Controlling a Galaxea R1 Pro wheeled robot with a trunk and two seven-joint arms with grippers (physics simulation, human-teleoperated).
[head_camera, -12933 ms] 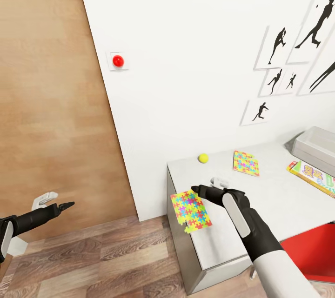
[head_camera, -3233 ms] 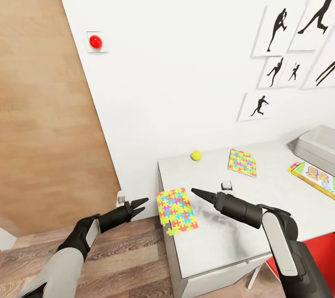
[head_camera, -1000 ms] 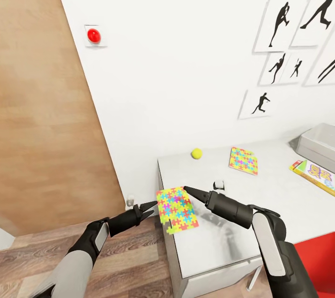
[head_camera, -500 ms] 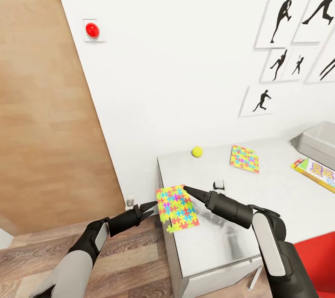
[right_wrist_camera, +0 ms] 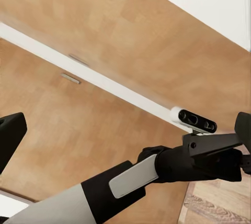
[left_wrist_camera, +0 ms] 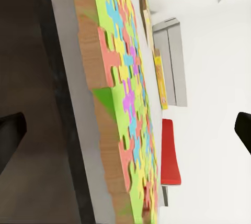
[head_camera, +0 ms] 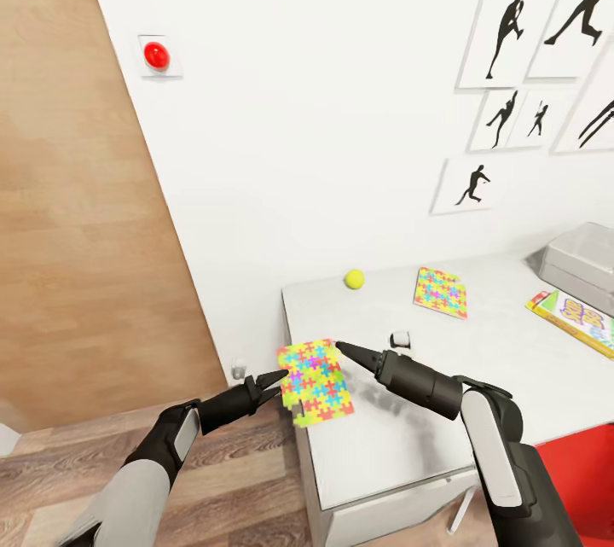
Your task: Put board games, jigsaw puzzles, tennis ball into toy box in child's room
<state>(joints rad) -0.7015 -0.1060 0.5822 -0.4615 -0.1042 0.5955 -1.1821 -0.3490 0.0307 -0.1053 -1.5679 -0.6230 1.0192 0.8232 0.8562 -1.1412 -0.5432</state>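
nearest, the left gripper (head_camera: 271,383) sits off the counter's end over the wood-plank floor (head_camera: 230,487), its jaws parted, tips just beside the overhanging edge of the near jigsaw puzzle (head_camera: 315,370); in the left wrist view that puzzle (left_wrist_camera: 123,103) appears edge-on, wooden underside and coloured face both visible between the spread fingertips, neither seen touching it; the near jigsaw puzzle lies flat at the counter's (head_camera: 443,419) left end, partly projecting past the edge; the right gripper (head_camera: 343,350) lies low over the counter, pointing at the puzzle's inner edge, tips drawn to a point in the head view, yet the right wrist view shows its two fingertips wide apart, so it is open; contact with the puzzle cannot be determined; that wrist view also shows the left gripper (right_wrist_camera: 230,145) against a wood door (right_wrist_camera: 104,35); further back, the tennis ball (head_camera: 354,278) rests near the wall; to its right the second jigsaw puzzle (head_camera: 440,292) lies flat; at the far right, a board game (head_camera: 576,322) lies beside the light-grey toy box (head_camera: 588,261); black silhouette pictures (head_camera: 503,103) and a red button (head_camera: 156,55) are on the wall.
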